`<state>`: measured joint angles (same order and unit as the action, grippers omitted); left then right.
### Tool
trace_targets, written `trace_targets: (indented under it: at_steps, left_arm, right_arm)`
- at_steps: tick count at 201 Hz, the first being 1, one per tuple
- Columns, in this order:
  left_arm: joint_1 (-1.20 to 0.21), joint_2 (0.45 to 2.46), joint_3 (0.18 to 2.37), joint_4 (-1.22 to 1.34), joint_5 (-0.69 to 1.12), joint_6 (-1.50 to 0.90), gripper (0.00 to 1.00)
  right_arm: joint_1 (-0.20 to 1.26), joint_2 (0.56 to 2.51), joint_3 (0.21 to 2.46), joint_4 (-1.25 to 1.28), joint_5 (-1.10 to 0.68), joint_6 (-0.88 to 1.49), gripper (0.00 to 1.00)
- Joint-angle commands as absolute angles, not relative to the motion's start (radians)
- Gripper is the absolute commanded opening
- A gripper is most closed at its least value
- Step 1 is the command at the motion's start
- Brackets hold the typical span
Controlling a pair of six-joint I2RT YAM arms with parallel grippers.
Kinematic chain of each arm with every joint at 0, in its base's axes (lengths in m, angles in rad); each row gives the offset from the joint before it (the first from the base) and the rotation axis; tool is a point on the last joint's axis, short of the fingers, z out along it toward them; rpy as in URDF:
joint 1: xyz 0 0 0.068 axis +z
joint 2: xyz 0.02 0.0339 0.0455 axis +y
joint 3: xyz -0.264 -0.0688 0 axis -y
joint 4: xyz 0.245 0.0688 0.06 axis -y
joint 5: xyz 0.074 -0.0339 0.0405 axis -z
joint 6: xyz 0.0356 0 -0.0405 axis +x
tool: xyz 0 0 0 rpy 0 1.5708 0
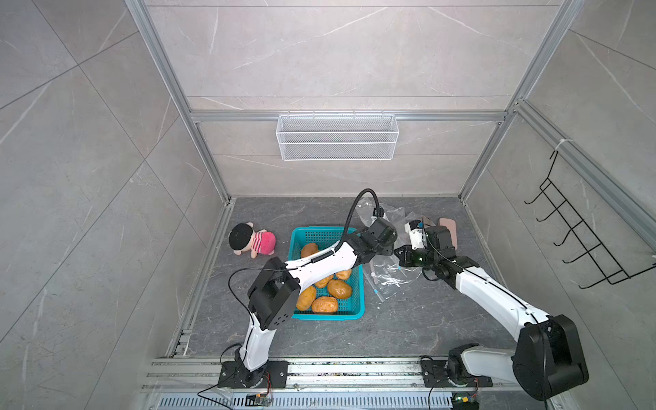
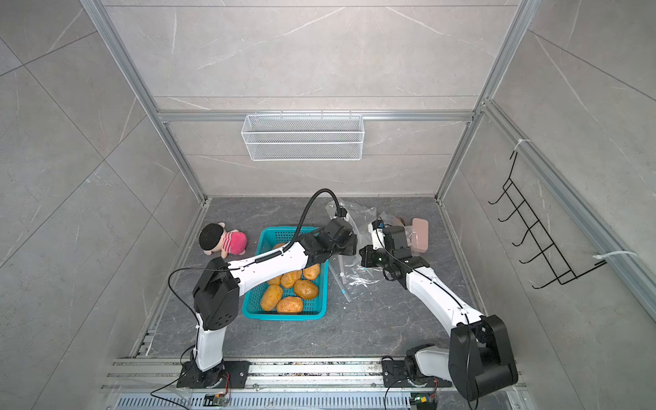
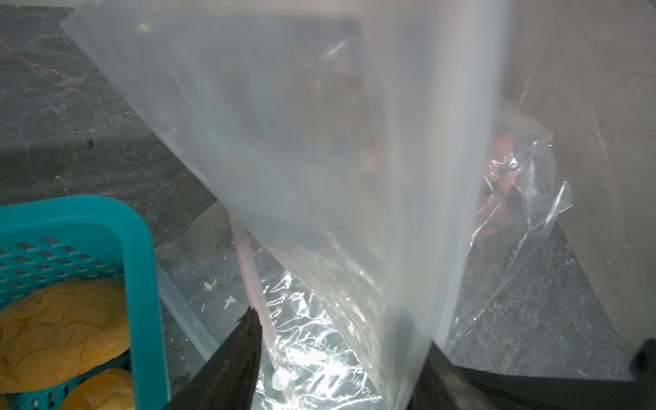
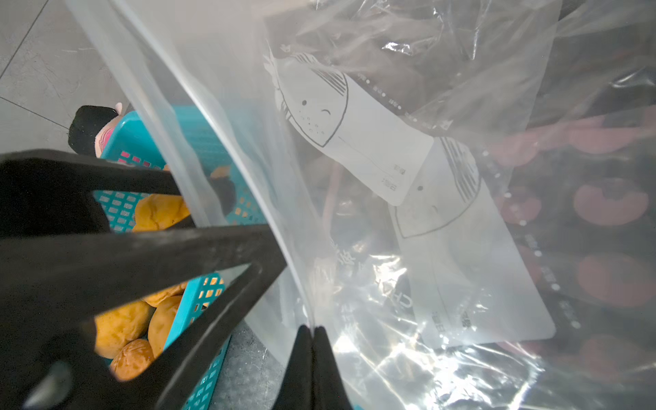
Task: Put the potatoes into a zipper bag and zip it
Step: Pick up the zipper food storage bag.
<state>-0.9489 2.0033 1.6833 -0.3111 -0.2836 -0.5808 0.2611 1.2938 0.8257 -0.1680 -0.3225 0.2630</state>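
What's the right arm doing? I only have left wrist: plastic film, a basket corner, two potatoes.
Observer: The right fingers are shut on the bag, pinching its film.
Operator: How many potatoes are in the basket?
Observer: At least six potatoes show in the basket in a top view; the left arm covers part of it.
Operator: Anything on the basket's other side?
Observer: A plush doll lies apart from the basket, on the side away from the bag.

Bright, even overhead light with soft shadows. Both top views keep straight lines straight near the edges. In the wrist views the zipper bag (image 3: 337,159) is blurred, with white glare.
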Motion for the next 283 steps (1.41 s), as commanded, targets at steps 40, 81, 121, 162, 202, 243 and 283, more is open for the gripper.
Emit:
trace_targets:
  at_steps: [40,81,121,162,202,243,283]
  left_arm:
    - [-0.959,2.004,1.65,-0.272,-0.389,-0.624,0.36]
    - [-0.959,1.972,1.638,-0.26,-0.385,-0.567,0.0]
    - [-0.948,1.82,1.65,-0.369,-0.45,-0.396,0.0]
    - [-0.82,1.694,1.901,-0.91,-0.788,-0.158,0.0]
    - [-0.592,1.556,1.955,-1.159,-1.248,0.148,0.0]
    - [-0.294,1.258,1.657,-0.896,-1.125,0.373,0.0]
    - [-0.354,1.222,1.61,-1.126,-0.53,0.118,0.0]
  right_arm:
    - [0.257,1.271,0.808,-0.15,-0.337,0.277,0.0]
    - [0.256,1.256,0.817,-0.146,-0.416,0.286,0.0]
    - [0.256,1.148,0.886,-0.206,-0.496,0.235,0.45]
    - [0.255,1.009,0.92,-0.218,-0.493,0.251,0.59]
    - [0.256,1.028,0.924,-0.229,-0.505,0.275,0.58]
    - [0.257,1.083,0.922,-0.23,-0.517,0.301,0.56]
    - [0.28,1.111,0.914,-0.16,-0.564,0.387,0.56]
